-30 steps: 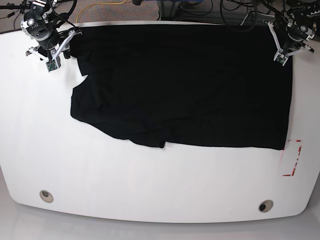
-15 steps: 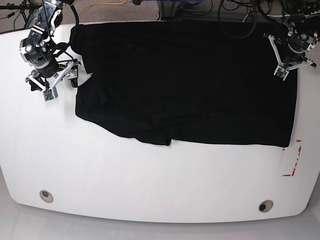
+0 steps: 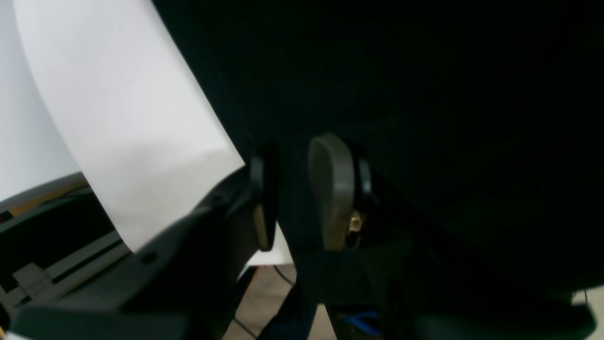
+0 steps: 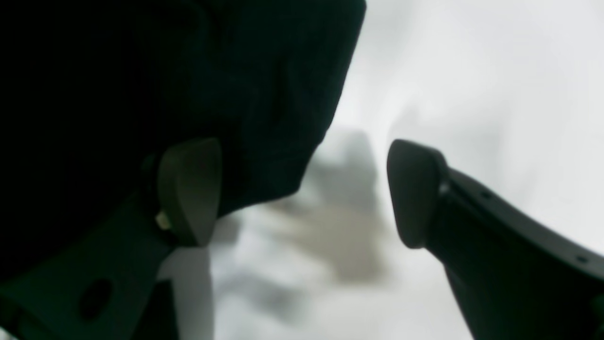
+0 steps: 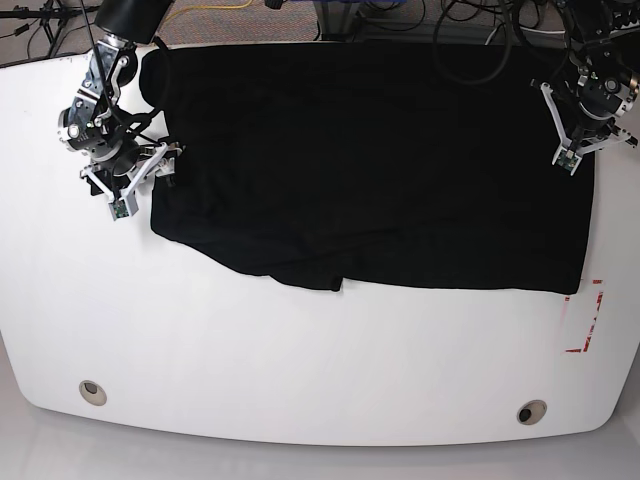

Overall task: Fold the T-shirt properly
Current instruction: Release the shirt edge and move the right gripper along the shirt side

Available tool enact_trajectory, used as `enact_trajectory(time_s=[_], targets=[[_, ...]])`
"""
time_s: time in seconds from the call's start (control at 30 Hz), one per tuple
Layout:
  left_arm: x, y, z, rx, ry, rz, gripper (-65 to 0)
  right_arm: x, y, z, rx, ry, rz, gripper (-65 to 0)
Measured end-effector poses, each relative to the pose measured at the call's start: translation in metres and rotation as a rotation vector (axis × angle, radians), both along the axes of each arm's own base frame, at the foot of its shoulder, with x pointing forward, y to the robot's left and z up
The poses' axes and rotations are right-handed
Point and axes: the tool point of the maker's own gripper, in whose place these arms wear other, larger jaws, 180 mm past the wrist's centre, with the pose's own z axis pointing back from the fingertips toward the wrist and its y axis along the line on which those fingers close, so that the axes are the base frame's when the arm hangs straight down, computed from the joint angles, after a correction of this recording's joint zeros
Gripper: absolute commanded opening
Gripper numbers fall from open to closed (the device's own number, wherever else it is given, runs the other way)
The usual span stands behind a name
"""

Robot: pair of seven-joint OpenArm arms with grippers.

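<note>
Base view shows the T-shirt (image 5: 370, 160), plain black soft fabric, spread almost flat over the far half of the white table (image 5: 300, 370). Its far edge runs along the table's far edge, its near hem is uneven, with a small fold dipping toward the middle, and its surface is matte with faint creases. No lettering or print can be made out.

At the table's far right corner, the left gripper (image 3: 292, 198) pinches the shirt's edge: in the left wrist view a strip of black cloth passes between the two grey oval pads, which stand close together on it. At the far left side, the right gripper (image 4: 302, 193) has its jaws wide apart; in the right wrist view one rounded pad lies against the cloth's rim, the other stands clear over bare table, nothing held between them.

Compared with a second ago, the right gripper has let go and moved nearer along the left side of the shirt, while the shirt's left edge now lies straighter and the whole cloth has shifted slightly rightward.

A red marked corner (image 5: 590, 320) sits near the right edge, just beside the shirt's near right corner. Two round grommets (image 5: 92, 391) lie near the table's near edge. Cables (image 5: 470, 20) trail on the floor beyond.
</note>
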Motion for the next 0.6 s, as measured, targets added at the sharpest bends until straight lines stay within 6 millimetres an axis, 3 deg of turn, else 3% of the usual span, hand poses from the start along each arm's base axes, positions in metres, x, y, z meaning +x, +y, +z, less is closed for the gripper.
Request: enact_trajectory(time_s=[0.07, 0.17, 0.37, 0.43, 0.6], targets=[[0.002, 0.000, 0.001, 0.001, -0.006, -0.001, -51.0, 0.003, 0.000, -0.005, 0.019, 0.009, -0.009, -16.0], [0.003, 0.000, 0.002, 0.001, -0.009, -0.001, -51.0, 0.012, 0.001, -0.007, 0.045, -0.020, -0.017, -27.6], [0.002, 0.000, 0.002, 0.002, -0.007, -0.001, -51.0, 0.022, -0.003, -0.006, 0.076, -0.069, -0.033, -58.3], [0.003, 0.001, 0.002, 0.002, -0.009, -0.001, -51.0, 0.022, -0.007, -0.006, 0.061, -0.059, -0.025, -61.0], [0.003, 0.000, 0.002, 0.002, -0.010, -0.002, -51.0, 0.025, -0.004, -0.005, 0.002, -0.030, 0.076, -59.0]])
